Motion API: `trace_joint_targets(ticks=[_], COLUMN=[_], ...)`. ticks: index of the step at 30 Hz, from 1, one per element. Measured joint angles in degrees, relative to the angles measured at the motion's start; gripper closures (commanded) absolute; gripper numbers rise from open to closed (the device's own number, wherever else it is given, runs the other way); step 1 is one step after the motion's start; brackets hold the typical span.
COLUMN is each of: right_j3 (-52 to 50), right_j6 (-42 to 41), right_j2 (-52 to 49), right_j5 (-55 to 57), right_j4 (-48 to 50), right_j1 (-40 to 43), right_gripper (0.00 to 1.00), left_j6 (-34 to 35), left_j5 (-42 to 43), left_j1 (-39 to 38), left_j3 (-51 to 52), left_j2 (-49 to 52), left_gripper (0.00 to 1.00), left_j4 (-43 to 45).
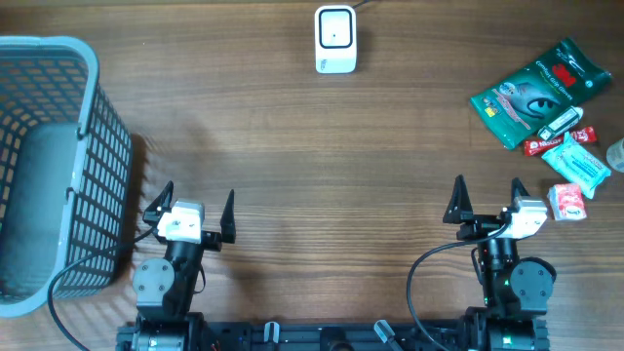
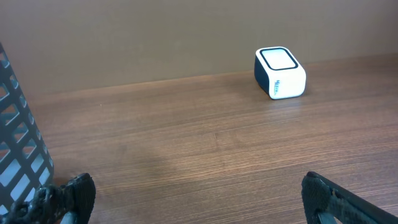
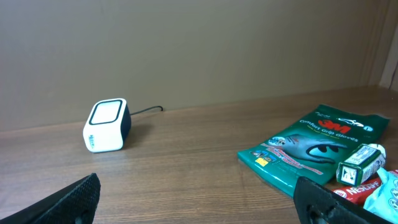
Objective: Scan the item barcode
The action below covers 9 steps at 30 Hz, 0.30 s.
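The white barcode scanner (image 1: 334,39) stands at the table's far middle, also in the left wrist view (image 2: 281,73) and the right wrist view (image 3: 107,126). The items lie in a cluster at the far right: a green glove packet (image 1: 536,93) (image 3: 311,149), a small green-and-white box (image 3: 362,163), a red bar (image 1: 558,143), a light blue packet (image 1: 583,166) and a small red-and-white box (image 1: 566,201). My left gripper (image 1: 198,190) (image 2: 196,190) stands open and empty near the front left. My right gripper (image 1: 487,182) (image 3: 199,193) is open and empty at the front right, short of the items.
A grey mesh basket (image 1: 93,166) fills the left side of the table, and its wall (image 2: 18,143) stands close to my left gripper. The scanner's cable runs off the far edge. Bare wood lies between both grippers and the scanner.
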State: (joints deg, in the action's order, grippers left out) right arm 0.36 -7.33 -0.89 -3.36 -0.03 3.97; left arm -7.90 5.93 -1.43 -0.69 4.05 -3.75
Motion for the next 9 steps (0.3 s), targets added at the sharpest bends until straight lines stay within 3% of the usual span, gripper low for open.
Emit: trace_joint_targets(ticks=[9], right_j3=[0.0], right_j6=[0.0], right_j2=[0.0], right_j5=[0.0], right_j4=[0.0], right_j1=[0.0], right_gripper=[0.01], left_j6=[0.0], left_j5=[0.0], left_j1=[0.0], left_j3=[0.0], left_j2=[0.0], left_gripper=[0.0], left_j4=[0.0])
